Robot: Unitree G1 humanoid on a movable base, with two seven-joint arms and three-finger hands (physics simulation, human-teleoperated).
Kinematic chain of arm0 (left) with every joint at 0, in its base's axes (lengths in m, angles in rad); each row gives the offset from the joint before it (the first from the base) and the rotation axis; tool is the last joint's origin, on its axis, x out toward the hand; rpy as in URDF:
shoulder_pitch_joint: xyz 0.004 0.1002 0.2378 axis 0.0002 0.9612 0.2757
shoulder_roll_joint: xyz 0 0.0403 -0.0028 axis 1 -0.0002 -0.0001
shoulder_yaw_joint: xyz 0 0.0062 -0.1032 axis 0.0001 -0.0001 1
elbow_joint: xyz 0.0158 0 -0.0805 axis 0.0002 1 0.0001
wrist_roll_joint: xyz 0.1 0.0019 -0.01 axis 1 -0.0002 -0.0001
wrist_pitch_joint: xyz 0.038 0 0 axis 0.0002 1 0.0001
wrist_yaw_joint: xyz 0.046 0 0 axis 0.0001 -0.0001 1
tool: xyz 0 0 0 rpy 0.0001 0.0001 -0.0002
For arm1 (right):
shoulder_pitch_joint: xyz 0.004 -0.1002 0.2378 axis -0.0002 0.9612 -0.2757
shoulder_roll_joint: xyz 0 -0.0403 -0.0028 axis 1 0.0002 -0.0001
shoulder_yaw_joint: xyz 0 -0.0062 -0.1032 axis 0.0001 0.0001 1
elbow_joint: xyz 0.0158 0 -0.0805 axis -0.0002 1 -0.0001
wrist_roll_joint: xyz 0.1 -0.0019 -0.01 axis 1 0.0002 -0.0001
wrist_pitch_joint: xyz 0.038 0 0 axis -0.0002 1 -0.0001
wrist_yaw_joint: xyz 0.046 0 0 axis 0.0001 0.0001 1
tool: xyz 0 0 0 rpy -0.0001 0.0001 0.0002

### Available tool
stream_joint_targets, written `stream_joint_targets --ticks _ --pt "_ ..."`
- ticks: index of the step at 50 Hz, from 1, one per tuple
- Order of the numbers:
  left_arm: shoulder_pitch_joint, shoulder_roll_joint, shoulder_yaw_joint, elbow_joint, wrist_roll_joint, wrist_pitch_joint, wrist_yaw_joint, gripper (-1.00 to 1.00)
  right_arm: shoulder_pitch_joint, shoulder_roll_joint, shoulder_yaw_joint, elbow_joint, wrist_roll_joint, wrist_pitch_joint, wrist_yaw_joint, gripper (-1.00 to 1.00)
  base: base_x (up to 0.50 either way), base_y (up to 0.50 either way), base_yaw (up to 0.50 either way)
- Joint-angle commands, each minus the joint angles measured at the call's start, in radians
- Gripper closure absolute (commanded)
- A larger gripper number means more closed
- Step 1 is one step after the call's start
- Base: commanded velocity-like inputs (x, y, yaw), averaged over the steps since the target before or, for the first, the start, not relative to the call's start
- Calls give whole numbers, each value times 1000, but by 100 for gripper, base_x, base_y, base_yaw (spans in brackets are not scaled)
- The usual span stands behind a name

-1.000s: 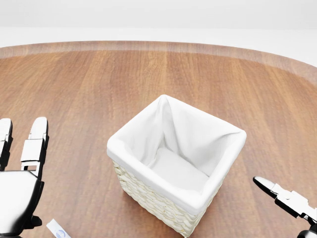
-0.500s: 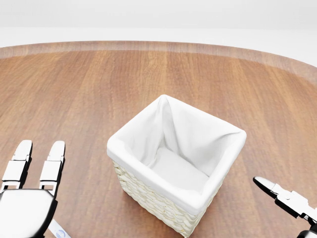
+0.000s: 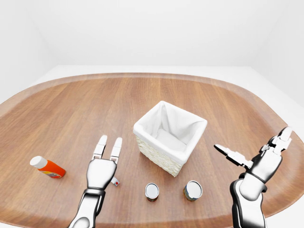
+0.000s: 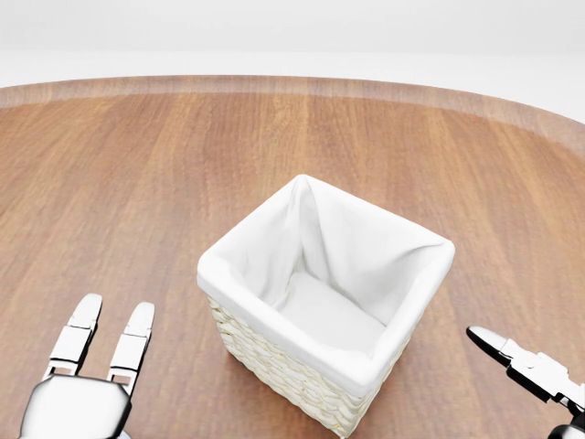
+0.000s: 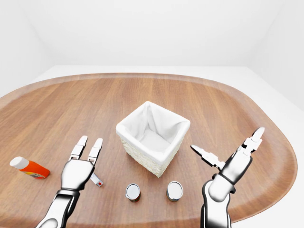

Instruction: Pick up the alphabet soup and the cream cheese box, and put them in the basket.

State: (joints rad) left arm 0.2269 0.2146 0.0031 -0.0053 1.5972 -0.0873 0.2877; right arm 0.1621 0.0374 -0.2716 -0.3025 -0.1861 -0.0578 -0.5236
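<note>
My left hand [image 3: 100, 170] hangs low over the wooden table [image 3: 71, 109], fingers straight and spread, holding nothing; in the head view only its two fingers and the top of the palm show at the bottom left edge. Under it lies a small flat thing [image 5: 96, 180], white with a red end; most of it shows beside my palm, but I cannot tell whether it is the cream cheese box. My right hand [image 3: 259, 156] is raised at the right with fingers splayed wide, also empty; the head view catches only one fingertip at its lower right corner. The basket [image 3: 170, 137], wicker with a white cloth liner, stands in the middle of the table, and what I can see of its inside is bare liner. Below it in the eye views stand two cans, a left can [image 3: 152, 191] and a right can [image 3: 193, 190], seen from their silver tops, labels too small to read, so I cannot say which is the alphabet soup. An orange bottle [image 3: 47, 167] with a white cap lies on its side far left.
</note>
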Motion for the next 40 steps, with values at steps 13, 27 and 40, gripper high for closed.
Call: stream_joint_targets --ticks 13,27,40 --pt "6 46 -49 132 71 0 146 -100 -3 -3 2 15 -8 -6 0 -100 0 0 0" --pt "-31 59 -79 250 96 0 224 -100 -1 -2 1 8 -6 -4 0 -100 0 0 0" --pt "-114 66 -133 476 124 0 236 -100 -1 -1 4 6 -13 0 0 -100 0 0 0"
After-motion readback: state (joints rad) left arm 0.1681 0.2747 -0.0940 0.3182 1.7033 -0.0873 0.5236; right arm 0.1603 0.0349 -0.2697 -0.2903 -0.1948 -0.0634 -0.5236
